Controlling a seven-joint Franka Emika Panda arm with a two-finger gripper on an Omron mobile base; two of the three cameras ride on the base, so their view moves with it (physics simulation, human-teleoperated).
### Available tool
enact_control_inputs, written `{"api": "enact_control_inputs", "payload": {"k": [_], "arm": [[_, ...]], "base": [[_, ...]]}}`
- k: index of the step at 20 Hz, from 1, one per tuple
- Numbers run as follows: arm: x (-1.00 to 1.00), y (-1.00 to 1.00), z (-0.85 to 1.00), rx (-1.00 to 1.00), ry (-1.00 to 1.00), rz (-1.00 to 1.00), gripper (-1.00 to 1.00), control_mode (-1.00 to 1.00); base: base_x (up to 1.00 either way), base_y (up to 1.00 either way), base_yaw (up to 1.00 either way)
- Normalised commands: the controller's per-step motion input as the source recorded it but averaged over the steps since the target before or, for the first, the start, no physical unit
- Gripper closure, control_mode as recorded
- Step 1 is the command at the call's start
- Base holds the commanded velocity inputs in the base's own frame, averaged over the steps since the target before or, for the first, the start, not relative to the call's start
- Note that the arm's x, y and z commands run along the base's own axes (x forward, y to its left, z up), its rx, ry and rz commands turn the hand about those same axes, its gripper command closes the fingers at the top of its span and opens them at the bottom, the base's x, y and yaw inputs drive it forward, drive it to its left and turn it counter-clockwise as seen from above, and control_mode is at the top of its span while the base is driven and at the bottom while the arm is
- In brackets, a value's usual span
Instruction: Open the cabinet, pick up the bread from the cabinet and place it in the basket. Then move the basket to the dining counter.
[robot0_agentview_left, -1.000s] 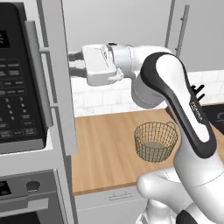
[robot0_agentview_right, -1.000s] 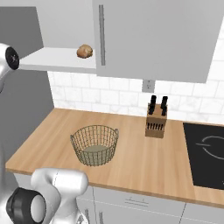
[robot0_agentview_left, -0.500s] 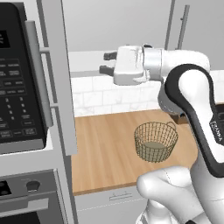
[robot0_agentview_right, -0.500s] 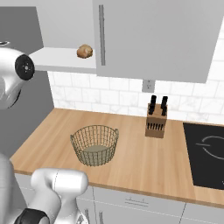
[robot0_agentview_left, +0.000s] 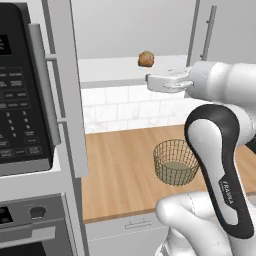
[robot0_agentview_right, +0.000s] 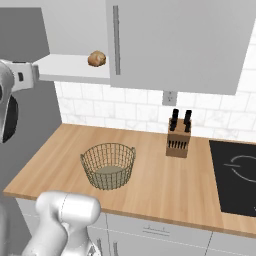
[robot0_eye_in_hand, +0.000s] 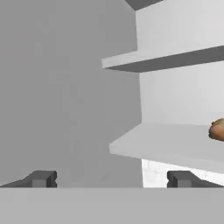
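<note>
With the cabinet (robot0_agentview_left: 75, 100) open, the claw (robot0_agentview_left: 152, 81) is hanging released and empty just below the shelf's front edge, needing to rise toward the bread (robot0_agentview_left: 146, 59) sitting on the shelf, above the basket (robot0_agentview_left: 175, 162) on the bench (robot0_agentview_left: 125, 170)

Bright, even, rendered light throughout, with soft faint shadows, no glare, and slightly coarse, pixelated edges.

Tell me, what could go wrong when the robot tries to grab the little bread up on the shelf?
The bread is small and round and sits about halfway back on the shelf, so a clumsy nudge might roll it off onto the worktop. In the hand view it shows far off to one side of the open claw, so closing now would likely catch only air. The basket stands off to one side of the bread, so dropping it too early could miss.
</note>
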Motion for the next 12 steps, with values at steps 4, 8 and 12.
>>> {"api": "enact_control_inputs", "payload": {"k": [4,8,12], "arm": [[0.21,-0.51,0.02,-0.09,0.31,-0.58,-1.00,-1.00],[0.41,-0.30,0.00,-0.08,0.21,-0.46,-1.00,-1.00],[0.56,-0.27,0.00,-0.05,0.08,-0.28,-1.00,-1.00]], "base": [[0.00,0.00,0.00],[0.00,0.00,0.00],[0.00,0.00,0.00]]}}
